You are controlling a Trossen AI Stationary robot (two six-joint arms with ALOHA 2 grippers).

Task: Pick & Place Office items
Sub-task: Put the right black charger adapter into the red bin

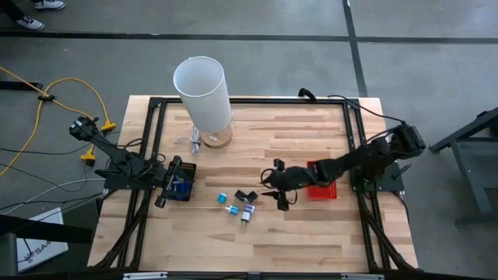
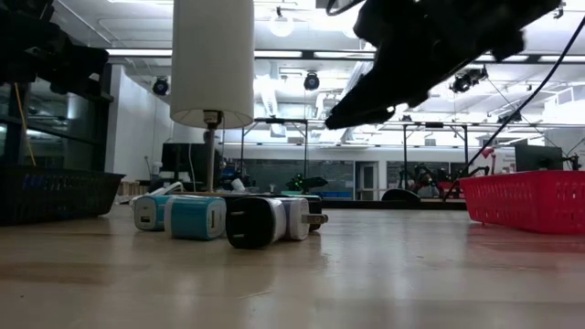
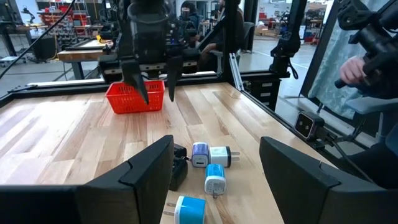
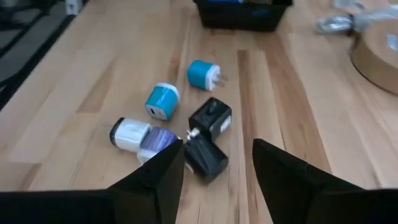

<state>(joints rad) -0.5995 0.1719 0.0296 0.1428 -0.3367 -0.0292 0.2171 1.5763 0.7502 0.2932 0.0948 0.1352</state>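
Several small plug adapters lie in a cluster on the table: two teal ones (image 4: 202,73) (image 4: 160,101), a white one (image 4: 130,132), a purple-faced one (image 4: 158,140) and two black ones (image 4: 211,117) (image 4: 205,157). In the high view the cluster (image 1: 240,204) sits mid-table. My right gripper (image 4: 217,168) is open and hovers above the black adapters, clear of the table (image 2: 366,100). My left gripper (image 3: 217,180) is open, waits at the table's left (image 1: 165,190) over a black basket (image 1: 184,187), and faces the cluster.
A red mesh basket (image 1: 321,190) stands right of the cluster, under my right arm. The tall white cylinder (image 1: 204,89) stands on a round wooden base (image 4: 379,53) toward the far edge. A person's hand (image 3: 354,68) shows beyond the table. Bare wood lies near the front edge.
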